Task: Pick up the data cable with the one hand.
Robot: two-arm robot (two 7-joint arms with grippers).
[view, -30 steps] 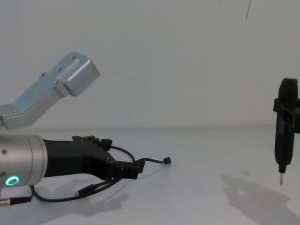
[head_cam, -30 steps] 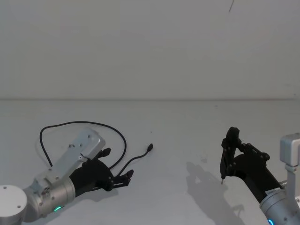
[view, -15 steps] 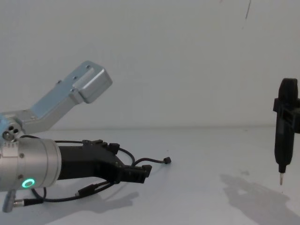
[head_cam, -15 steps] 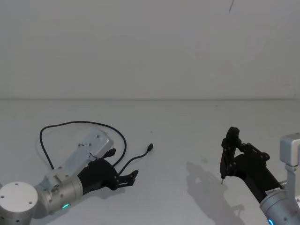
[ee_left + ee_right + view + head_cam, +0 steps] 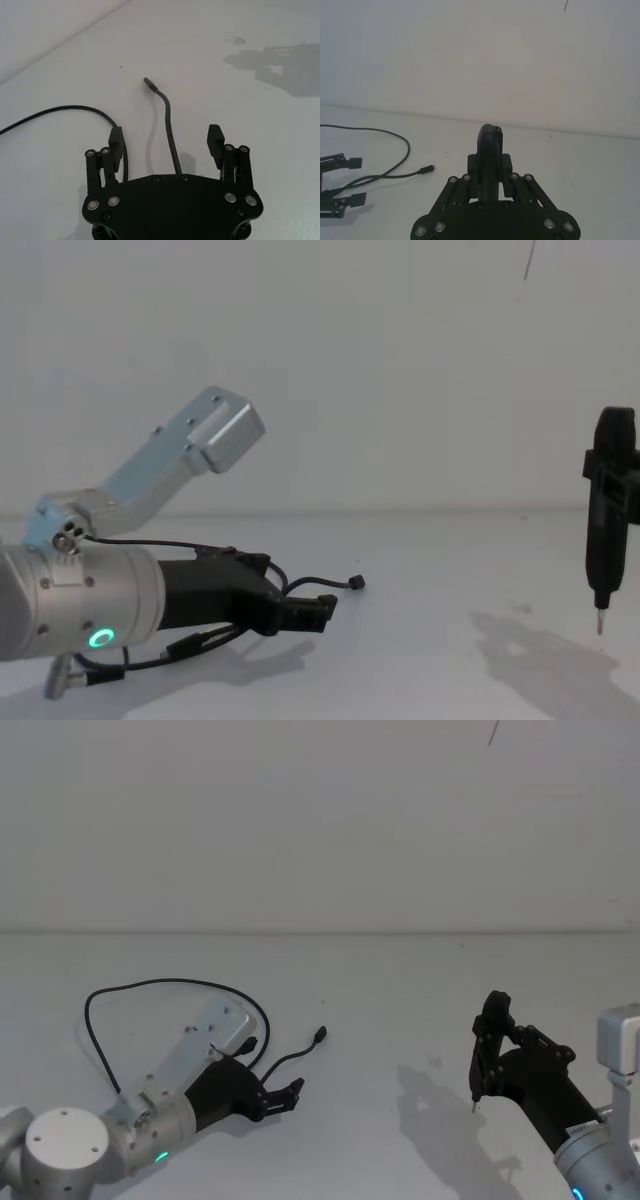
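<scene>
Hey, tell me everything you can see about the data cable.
The data cable is a thin black cord, rubbery-looking, with a small black plug at its free end. It lies slack on the white table on the robot's left, sweeping in a wide loop and curving back toward the middle. The open left gripper straddles the stretch behind the plug, low over the table; the cord runs between the jaws, unpinched. Another strand passes beside one finger.

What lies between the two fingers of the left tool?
The data cable runs between them; the left tool is open, as the left wrist view shows.
</scene>
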